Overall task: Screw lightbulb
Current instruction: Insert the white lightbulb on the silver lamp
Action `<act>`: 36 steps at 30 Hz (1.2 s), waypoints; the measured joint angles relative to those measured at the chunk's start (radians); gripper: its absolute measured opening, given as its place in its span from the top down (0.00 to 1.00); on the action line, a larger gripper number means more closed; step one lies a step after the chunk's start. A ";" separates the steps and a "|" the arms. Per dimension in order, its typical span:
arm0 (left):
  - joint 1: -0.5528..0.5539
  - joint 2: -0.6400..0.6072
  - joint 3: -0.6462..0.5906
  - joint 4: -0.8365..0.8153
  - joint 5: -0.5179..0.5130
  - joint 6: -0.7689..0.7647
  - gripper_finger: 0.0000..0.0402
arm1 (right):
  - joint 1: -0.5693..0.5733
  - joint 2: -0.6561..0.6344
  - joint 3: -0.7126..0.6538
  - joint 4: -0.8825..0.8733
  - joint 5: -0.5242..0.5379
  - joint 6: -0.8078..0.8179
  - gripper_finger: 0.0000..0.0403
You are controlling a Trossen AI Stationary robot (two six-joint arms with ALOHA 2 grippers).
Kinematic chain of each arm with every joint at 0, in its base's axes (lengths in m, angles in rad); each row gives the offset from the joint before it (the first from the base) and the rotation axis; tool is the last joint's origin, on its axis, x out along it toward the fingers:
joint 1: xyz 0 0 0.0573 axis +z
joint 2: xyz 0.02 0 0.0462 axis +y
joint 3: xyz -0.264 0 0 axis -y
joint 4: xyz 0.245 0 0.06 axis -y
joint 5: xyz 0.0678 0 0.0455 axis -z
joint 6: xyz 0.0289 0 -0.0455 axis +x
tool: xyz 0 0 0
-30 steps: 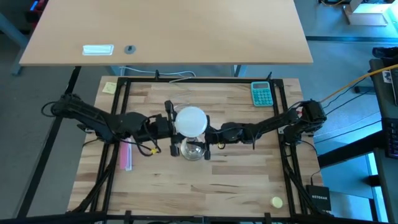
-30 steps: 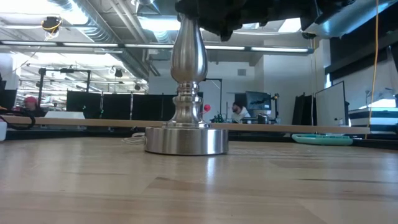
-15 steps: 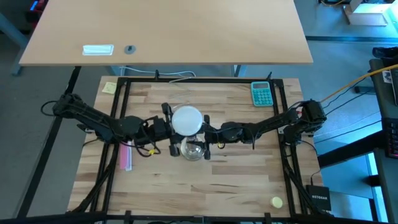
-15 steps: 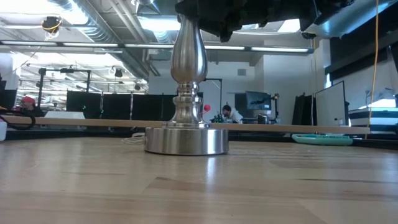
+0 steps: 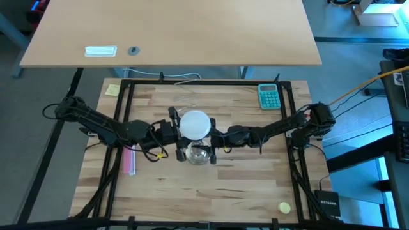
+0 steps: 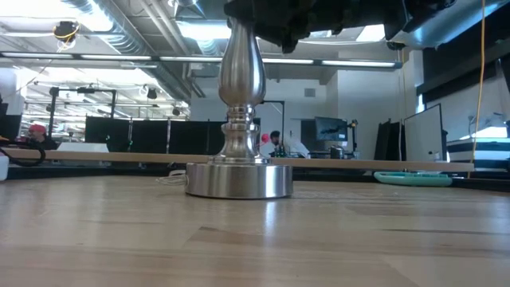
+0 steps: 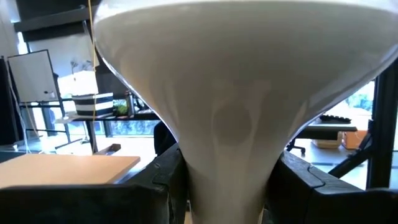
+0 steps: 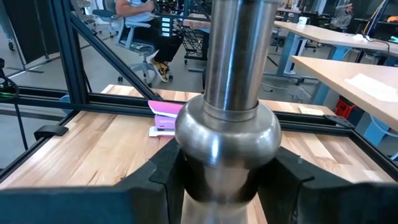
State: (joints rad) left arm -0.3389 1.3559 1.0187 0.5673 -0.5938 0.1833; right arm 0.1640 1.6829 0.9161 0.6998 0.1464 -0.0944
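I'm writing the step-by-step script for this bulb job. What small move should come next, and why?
Probably another small twist by the left gripper, shut on the lightbulb at its neck, while the right gripper steadies the socket stand; the bulb sits directly over the stand.

A pale wooden desk stands beyond the butcher-block table on grey floor. Behind the table, ceiling ducts and strip lights hang over rows of monitors, a whiteboard, and a seated person.
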 joint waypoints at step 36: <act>-0.074 -0.029 -0.001 0.156 0.128 0.089 0.66 | 0.011 -0.011 0.134 -0.006 -0.374 -0.008 0.63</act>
State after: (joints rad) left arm -0.4129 1.3266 1.0180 0.7234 -0.4660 0.2719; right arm 0.1753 1.6722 1.0496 0.6940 -0.2278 -0.1025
